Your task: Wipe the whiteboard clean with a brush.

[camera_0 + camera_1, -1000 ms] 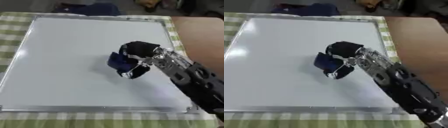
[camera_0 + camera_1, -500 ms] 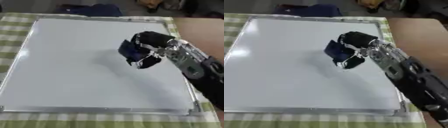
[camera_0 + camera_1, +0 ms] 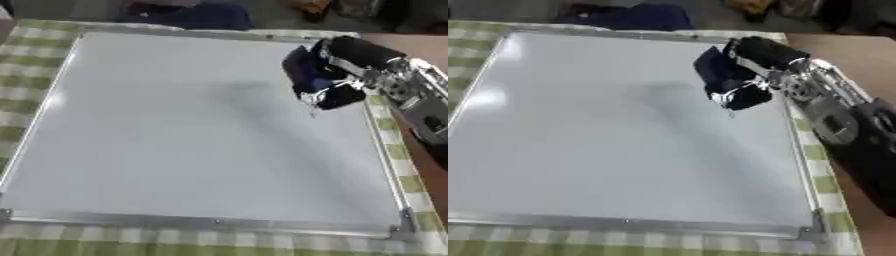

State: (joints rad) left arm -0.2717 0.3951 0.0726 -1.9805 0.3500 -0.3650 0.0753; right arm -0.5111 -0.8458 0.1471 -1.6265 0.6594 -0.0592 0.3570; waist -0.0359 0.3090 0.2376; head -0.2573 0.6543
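A white whiteboard [image 3: 175, 140] with a silver frame lies flat on a green checked cloth and shows one small mark just below my right hand. My right hand [image 3: 350, 75] hovers over the board's upper right part, near its right edge, with fingers and thumb curled round a dark blue brush [image 3: 302, 70]. The brush faces left and down toward the board; I cannot tell whether it touches the surface. My right arm [image 3: 842, 125] runs in from the lower right. My left hand is in neither view.
A dark blue bundle [image 3: 188, 12] lies just beyond the board's far edge. The green checked cloth [image 3: 420, 200] borders the board on all sides. Brown tabletop [image 3: 850, 50] shows at the right.
My right hand has carried the brush from the board's middle up and to the right, to the upper right part near the frame.
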